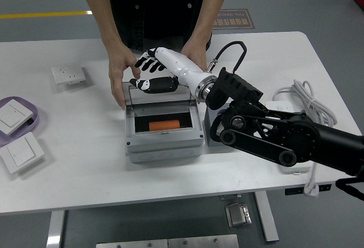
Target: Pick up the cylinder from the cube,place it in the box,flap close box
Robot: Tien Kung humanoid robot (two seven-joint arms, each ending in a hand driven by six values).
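Observation:
The orange cylinder (164, 125) lies inside the grey box (165, 144) at the table's middle. The box's lid (162, 95) stands upright at its back. My right hand (147, 73) reaches over the lid's top edge, fingers (145, 63) spread behind it and thumb in front, open and holding nothing. The grey cube (214, 127) sits right of the box, mostly hidden by my forearm. A person's hands rest at the lid's two back corners, the left hand (121, 69) and the right hand (193, 53). My left arm is out of view.
A white power strip (272, 107) with its cable (310, 101) lies at the right, partly behind my arm. A wall socket (68, 75) sits at the left. A purple tray (27, 111) holds a switch; another switch (21, 152) lies beside it.

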